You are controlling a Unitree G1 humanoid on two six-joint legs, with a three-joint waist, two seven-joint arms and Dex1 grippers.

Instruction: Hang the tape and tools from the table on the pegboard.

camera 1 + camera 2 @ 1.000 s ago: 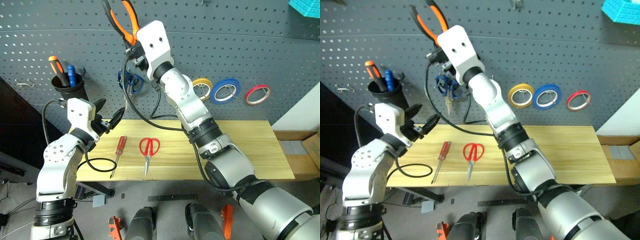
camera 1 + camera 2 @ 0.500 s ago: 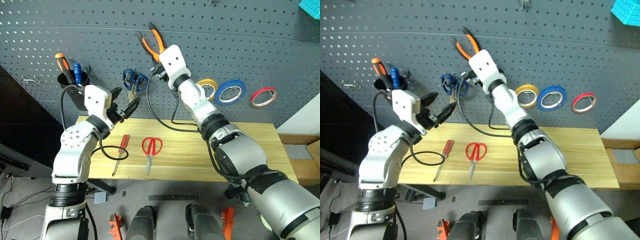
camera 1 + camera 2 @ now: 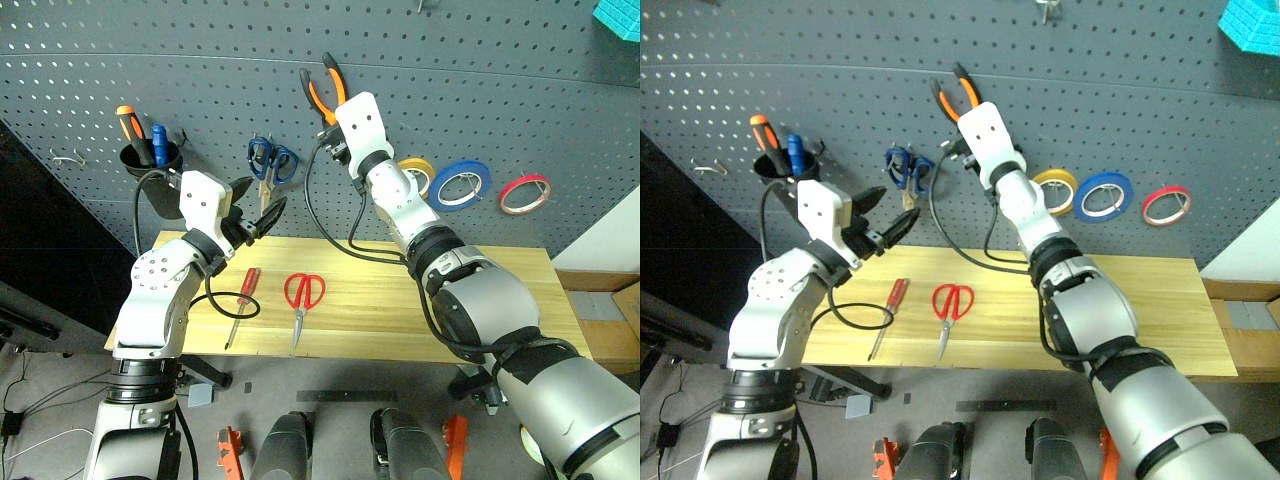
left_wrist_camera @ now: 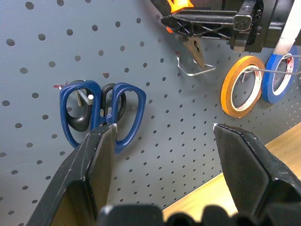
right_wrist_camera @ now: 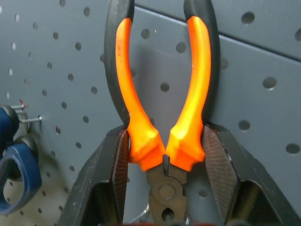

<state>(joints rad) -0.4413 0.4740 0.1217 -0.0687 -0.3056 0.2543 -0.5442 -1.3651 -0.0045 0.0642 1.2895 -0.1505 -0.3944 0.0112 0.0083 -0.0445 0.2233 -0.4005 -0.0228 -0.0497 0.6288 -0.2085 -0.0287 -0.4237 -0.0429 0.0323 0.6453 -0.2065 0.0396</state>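
Against the pegboard (image 3: 520,80), right claw (image 5: 162,155) clamps pliers (image 3: 326,88); left claw (image 3: 255,210) gapes, clear

Orange-and-black-handled needle-nose pliers (image 5: 162,117): handle tops cut off, nose tips hidden below right gripper (image 5: 162,155) fingers. Blue-handled scissors (image 4: 101,113): blades hidden behind left gripper (image 4: 162,146) finger.

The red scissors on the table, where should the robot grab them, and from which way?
Probably from straight above, at the pivot where the steel blades meet the red loops. The red scissors lie flat and shut on the table, blades pointing to its front edge, with bare wood on both sides for the fingers.
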